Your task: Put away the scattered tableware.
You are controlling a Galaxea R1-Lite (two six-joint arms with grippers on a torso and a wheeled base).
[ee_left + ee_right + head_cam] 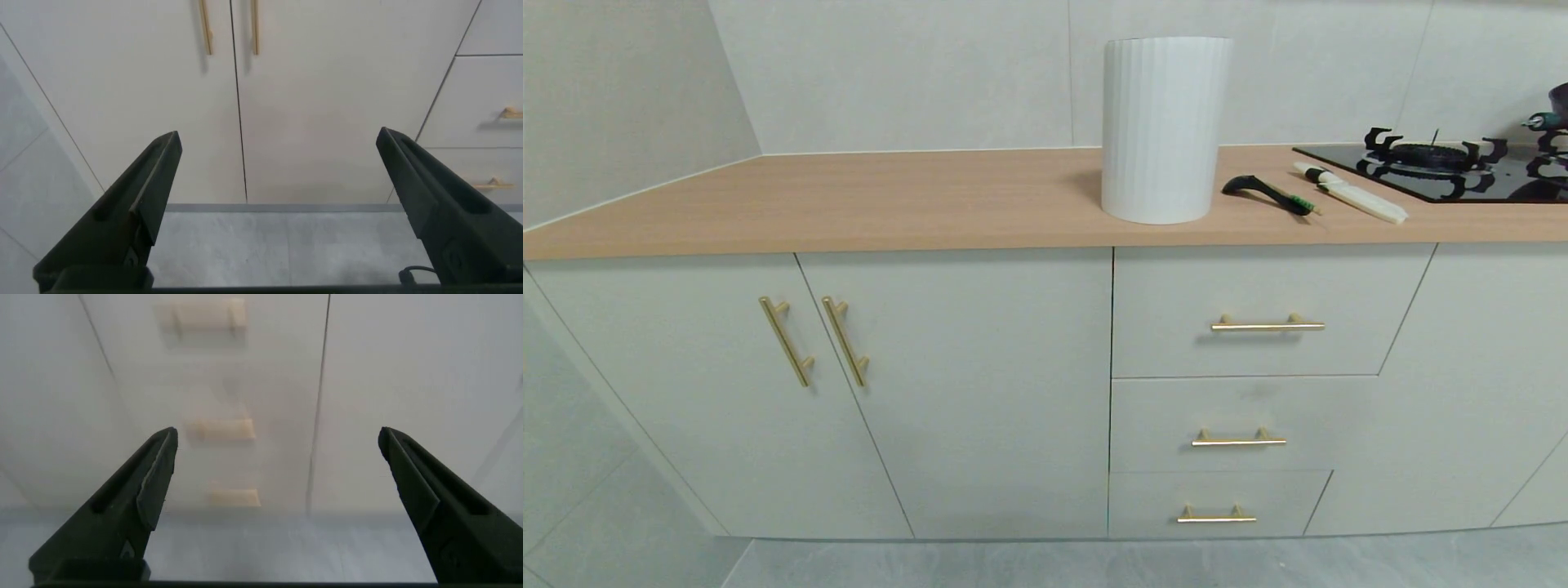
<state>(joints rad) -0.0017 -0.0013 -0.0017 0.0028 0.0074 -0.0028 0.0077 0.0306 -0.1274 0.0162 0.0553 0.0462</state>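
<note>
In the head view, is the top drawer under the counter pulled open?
No, the top drawer is shut, its front flush with the cabinet door beside it.

Left tool: two dark grey, matte, wedge-shaped fingers tapering to blunt tips; thin black cable by one base.
Right tool: same dark tapered fingers.

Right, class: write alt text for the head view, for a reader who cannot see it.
A tall white ribbed container stands on a wooden countertop, a black-handled utensil and a white utensil lying between it and a hob. Closed drawers and doors below.
</note>
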